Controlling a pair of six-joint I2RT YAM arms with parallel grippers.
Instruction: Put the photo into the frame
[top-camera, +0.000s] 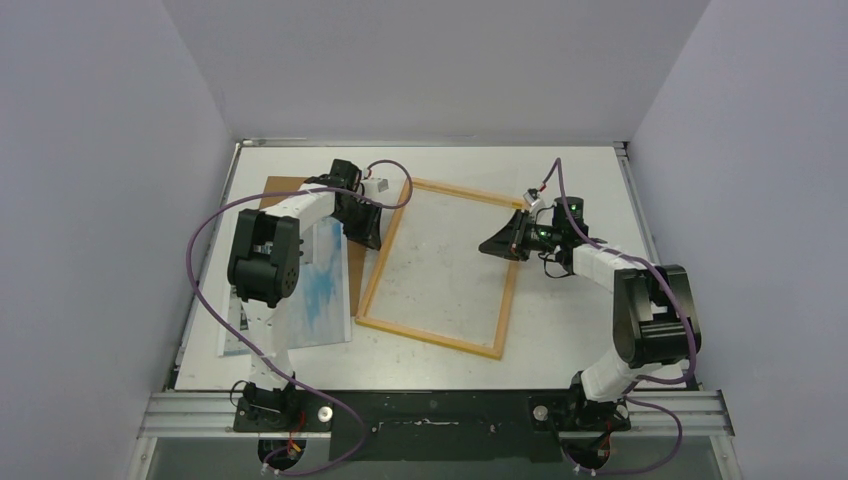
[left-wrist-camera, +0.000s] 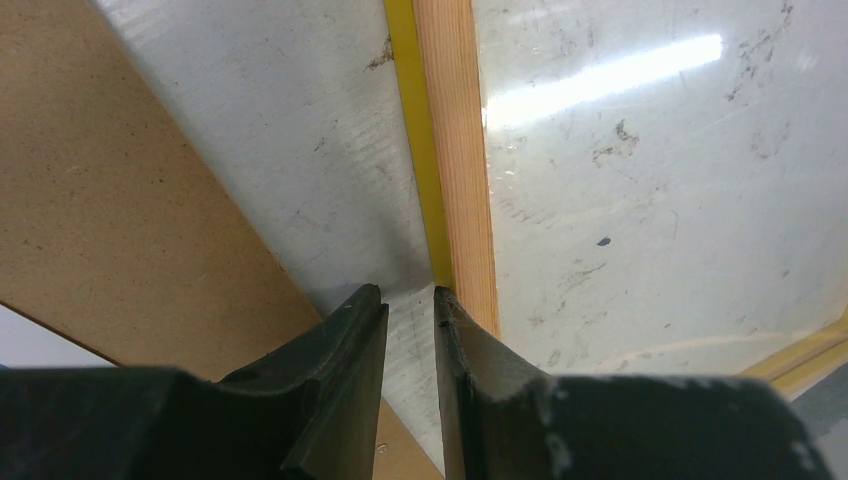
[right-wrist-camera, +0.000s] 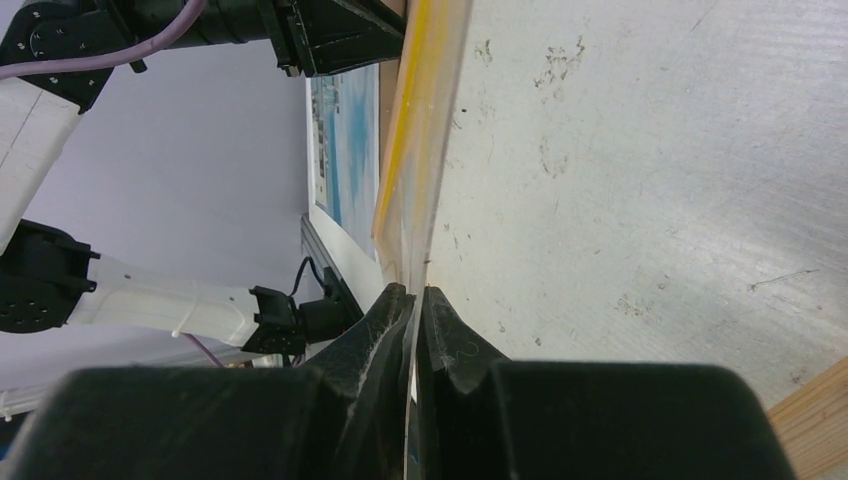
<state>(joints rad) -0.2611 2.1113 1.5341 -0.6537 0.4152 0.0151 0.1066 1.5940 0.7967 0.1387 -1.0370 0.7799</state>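
The frame (top-camera: 430, 338) lies flat mid-table with its pale wood back up; the stained surface shows inside it. The photo (top-camera: 315, 295), blue and white, lies left of it, partly under my left arm. My left gripper (top-camera: 368, 235) sits low at the frame's left rail (left-wrist-camera: 455, 150). It is open by a narrow gap (left-wrist-camera: 410, 295) with nothing between the fingers. Its right tip is at the rail's yellow edge. My right gripper (top-camera: 488, 247) is at the frame's right side, shut (right-wrist-camera: 413, 292) on a thin clear plastic sheet.
A brown fibreboard backing panel (top-camera: 283, 188) lies under the photo's far end, close beside my left fingers (left-wrist-camera: 110, 200). Grey walls enclose the table on three sides. The metal base rail (top-camera: 440, 405) runs along the near edge.
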